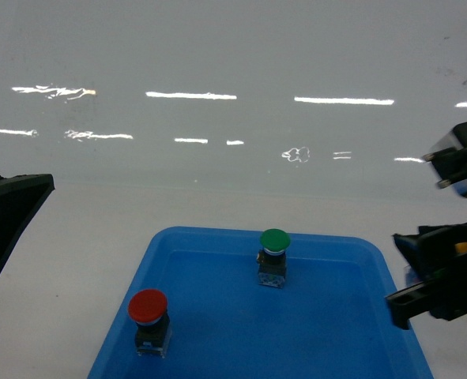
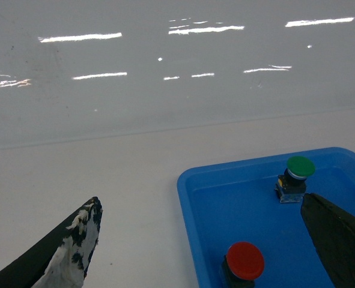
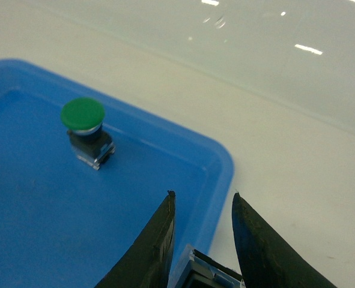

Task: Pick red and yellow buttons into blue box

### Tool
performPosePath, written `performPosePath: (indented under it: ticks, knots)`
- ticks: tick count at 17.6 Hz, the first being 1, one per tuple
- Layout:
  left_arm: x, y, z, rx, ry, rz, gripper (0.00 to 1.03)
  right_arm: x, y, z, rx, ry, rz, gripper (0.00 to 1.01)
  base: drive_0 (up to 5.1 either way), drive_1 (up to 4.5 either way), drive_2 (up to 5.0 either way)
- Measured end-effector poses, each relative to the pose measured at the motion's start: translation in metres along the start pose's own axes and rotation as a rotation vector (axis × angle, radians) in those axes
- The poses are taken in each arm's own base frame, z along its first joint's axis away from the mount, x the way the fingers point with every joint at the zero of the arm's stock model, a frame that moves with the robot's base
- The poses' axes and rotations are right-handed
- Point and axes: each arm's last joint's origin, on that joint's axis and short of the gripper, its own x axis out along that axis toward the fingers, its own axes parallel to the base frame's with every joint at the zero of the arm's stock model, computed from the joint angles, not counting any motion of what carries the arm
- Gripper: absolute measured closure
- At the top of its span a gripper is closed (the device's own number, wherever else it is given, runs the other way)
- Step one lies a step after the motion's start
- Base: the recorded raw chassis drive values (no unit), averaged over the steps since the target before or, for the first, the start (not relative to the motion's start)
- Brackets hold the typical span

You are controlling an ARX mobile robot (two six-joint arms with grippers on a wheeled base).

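The red button (image 1: pixel 148 308) stands upright in the near left of a shallow blue tray (image 1: pixel 217 234). My left gripper (image 2: pixel 200 200) hangs open above the tray's left rim, with the red button (image 2: pixel 245 261) low between its spread fingers and untouched. My right gripper (image 3: pixel 203 194) is over the tray's right rim, shut on the yellow button. Only that button's black-and-metal body (image 3: pixel 216 273) shows between the fingers in the right wrist view, and a bit of its yellow cap (image 1: pixel 462 247) in the head view. The blue box is out of view.
A green-capped button (image 1: pixel 274 241) stands upright in the far middle of the tray. White tabletop surrounds the tray, and a glossy white wall (image 1: pixel 233 79) rises behind it.
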Motion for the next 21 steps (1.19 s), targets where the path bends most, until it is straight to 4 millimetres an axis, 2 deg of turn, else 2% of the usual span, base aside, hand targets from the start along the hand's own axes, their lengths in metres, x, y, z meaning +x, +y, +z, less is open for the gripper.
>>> performPosePath:
  ticks: [5, 8, 10, 15, 21]
  knots:
    - [0.000, 0.000, 0.000, 0.000, 0.000, 0.000, 0.05, -0.074, -0.029, 0.011, 0.060, -0.217, -0.194, 0.74, 0.0, 0.00, 0.0]
    - [0.000, 0.000, 0.000, 0.000, 0.000, 0.000, 0.05, -0.112, -0.035, -0.004, 0.109, -0.250, -0.305, 0.74, 0.0, 0.00, 0.0]
    - [0.000, 0.000, 0.000, 0.000, 0.000, 0.000, 0.05, -0.136, -0.030, -0.015, 0.134, -0.290, -0.362, 0.74, 0.0, 0.00, 0.0]
    - [0.000, 0.000, 0.000, 0.000, 0.000, 0.000, 0.05, -0.154, -0.015, -0.023, 0.122, -0.361, -0.322, 0.74, 0.0, 0.00, 0.0]
    - [0.000, 0.000, 0.000, 0.000, 0.000, 0.000, 0.05, -0.156, -0.012, -0.021, 0.132, -0.389, -0.326, 0.74, 0.0, 0.00, 0.0]
